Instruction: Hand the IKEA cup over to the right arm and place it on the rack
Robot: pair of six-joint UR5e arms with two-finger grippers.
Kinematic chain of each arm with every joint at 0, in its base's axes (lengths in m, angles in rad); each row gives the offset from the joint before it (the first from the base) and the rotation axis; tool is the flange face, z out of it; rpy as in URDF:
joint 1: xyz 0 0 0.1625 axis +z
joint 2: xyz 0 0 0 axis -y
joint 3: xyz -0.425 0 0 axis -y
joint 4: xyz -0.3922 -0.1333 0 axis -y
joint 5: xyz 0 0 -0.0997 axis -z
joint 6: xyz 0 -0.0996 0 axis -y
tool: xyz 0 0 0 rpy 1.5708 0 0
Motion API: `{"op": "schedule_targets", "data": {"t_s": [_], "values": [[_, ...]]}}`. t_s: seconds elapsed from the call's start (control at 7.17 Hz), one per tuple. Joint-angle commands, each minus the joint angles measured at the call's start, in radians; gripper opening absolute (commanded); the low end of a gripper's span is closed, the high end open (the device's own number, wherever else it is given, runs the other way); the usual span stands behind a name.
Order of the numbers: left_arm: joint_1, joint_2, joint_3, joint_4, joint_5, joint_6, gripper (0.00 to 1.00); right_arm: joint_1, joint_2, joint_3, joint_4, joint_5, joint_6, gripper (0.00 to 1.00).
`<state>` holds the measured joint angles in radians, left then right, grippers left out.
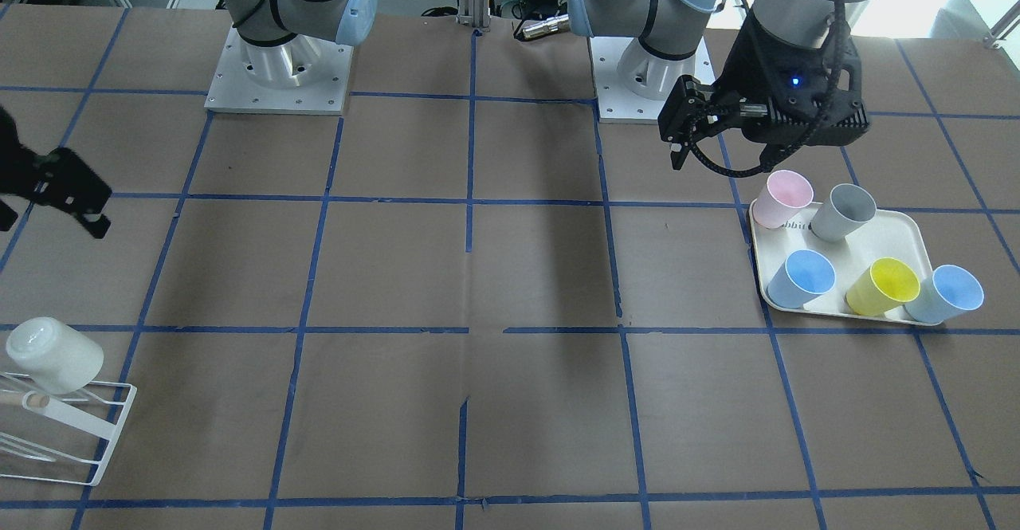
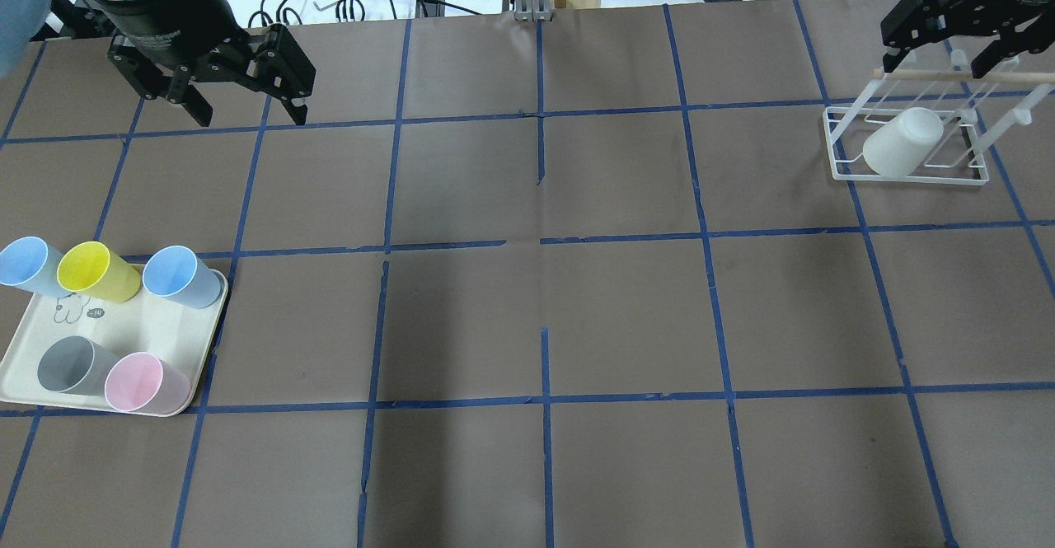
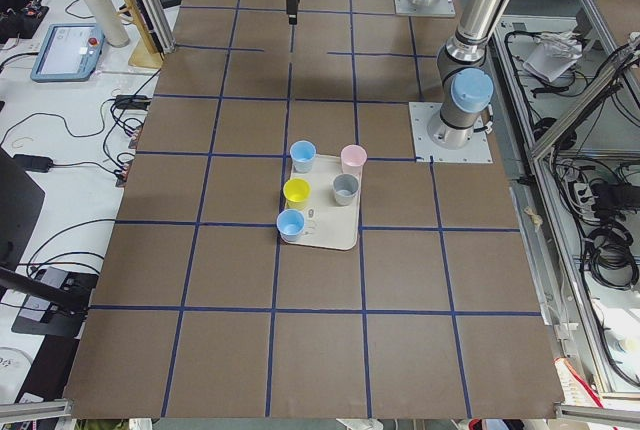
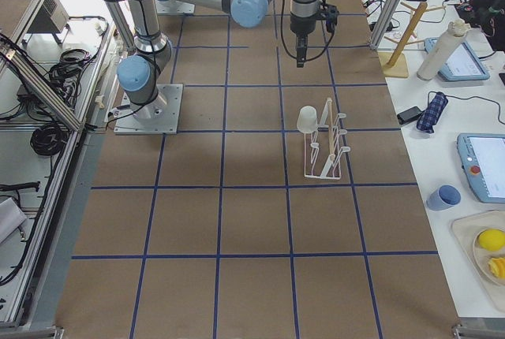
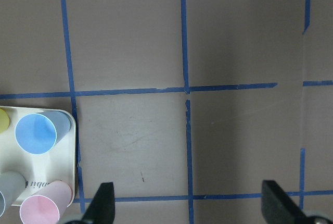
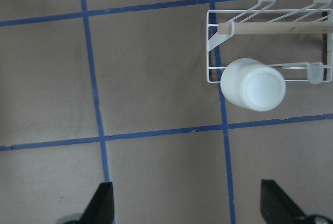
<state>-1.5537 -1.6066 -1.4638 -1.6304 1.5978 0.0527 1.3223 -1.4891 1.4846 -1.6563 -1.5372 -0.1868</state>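
Two pincers hang spread and empty over the brown, blue-taped bench (image 2: pixel 544 309). The cream cup (image 2: pixel 902 142) sits upside down on the rack (image 2: pixel 911 178), slipped over a prong at one end and tilted, its base raised and its mouth toward the wire frame. In the right wrist view the cup's round base faces the camera at the rack's corner, below a wooden bar (image 6: pixel 276 27) that runs along the rack's top.

The right pincer (image 2: pixel 938 62) hovers above the far side of the rack, fingers wide apart, touching neither the wire nor the cup. At the opposite end of the bench the left pincer (image 2: pixel 247 111) is held in the air with its fingers just as wide, well apart from the rack.

Off to one side of the left pincer lies a cream tray (image 2: pixel 140 317) with five upright cups: a pink cup (image 2: pixel 147 383) and a grey cup (image 2: pixel 72 364) along one side, and a yellow cup (image 2: pixel 97 271) between two blue cups (image 2: pixel 177 276) along the other. One blue cup stands at the tray's very edge.
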Motion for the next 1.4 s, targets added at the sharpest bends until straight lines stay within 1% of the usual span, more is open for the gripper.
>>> {"op": "schedule_targets", "data": {"t_s": [0.0,0.14,0.28,0.42,0.56,0.7,0.84,0.98,1.12,1.26], "values": [[-0.003,-0.018,-0.084,0.021,0.001,-0.005,1.00,0.165,-0.069,0.002,0.090,-0.006,0.056,1.00],[-0.002,-0.016,-0.108,0.147,-0.004,-0.005,1.00,0.228,-0.089,0.003,0.116,-0.015,0.094,1.00],[-0.008,-0.007,-0.096,0.139,-0.010,-0.007,1.00,0.263,-0.097,0.008,0.122,-0.015,0.102,1.00],[-0.014,0.031,-0.095,0.133,-0.004,0.005,1.00,0.293,-0.097,0.014,0.121,-0.017,0.145,1.00],[-0.020,0.039,-0.101,0.120,-0.013,0.009,1.00,0.302,-0.089,0.017,0.109,-0.012,0.147,1.00],[-0.002,0.007,-0.093,0.107,-0.062,0.000,1.00,0.302,-0.070,0.019,0.096,-0.014,0.141,1.00],[0.006,-0.025,-0.064,0.200,-0.070,0.031,1.00,0.302,-0.068,0.019,0.069,-0.012,0.138,1.00],[0.003,-0.060,-0.052,0.245,-0.044,0.038,1.00,0.302,-0.066,0.019,0.069,-0.015,0.135,1.00],[-0.015,-0.049,-0.081,0.216,-0.035,0.027,1.00,0.302,-0.068,0.017,0.069,-0.015,0.135,1.00],[-0.013,-0.017,-0.063,0.143,-0.010,0.027,1.00,0.302,-0.068,0.017,0.069,-0.014,0.136,1.00]]}}
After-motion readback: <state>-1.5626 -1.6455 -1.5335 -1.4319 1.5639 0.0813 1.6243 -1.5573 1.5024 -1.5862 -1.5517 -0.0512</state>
